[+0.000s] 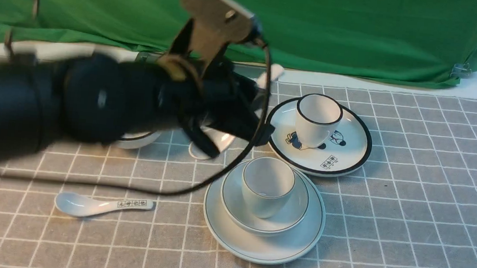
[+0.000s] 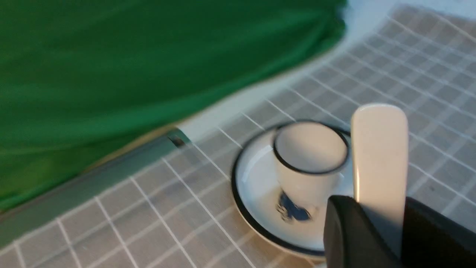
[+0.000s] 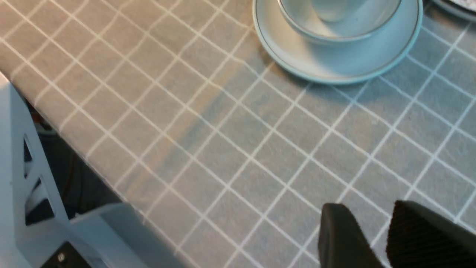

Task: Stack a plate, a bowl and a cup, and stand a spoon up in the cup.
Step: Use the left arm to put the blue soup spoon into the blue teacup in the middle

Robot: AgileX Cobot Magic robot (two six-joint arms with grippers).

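Left hand (image 2: 379,219) is clamped on the plain white spoon (image 2: 377,149), one black finger on each side of the handle. The handle sticks up from between the fingers, so its long axis runs across the fingers. The rounded handle end points up. The scoop end shows below the fingers in the front view. The spoon is up off the desk (image 3: 223,149), and the front view is too blurry to say exactly how it's tilted.

Right hand (image 3: 368,212) has its fingers apart with nothing between them. It hangs over bare checked cloth near the desk's front edge.

The stack is in the middle: plate (image 1: 260,247), bowl (image 1: 276,223) on it, cup (image 1: 266,185) in the bowl. The lettered spoon (image 1: 100,204) lies flat off to the left.
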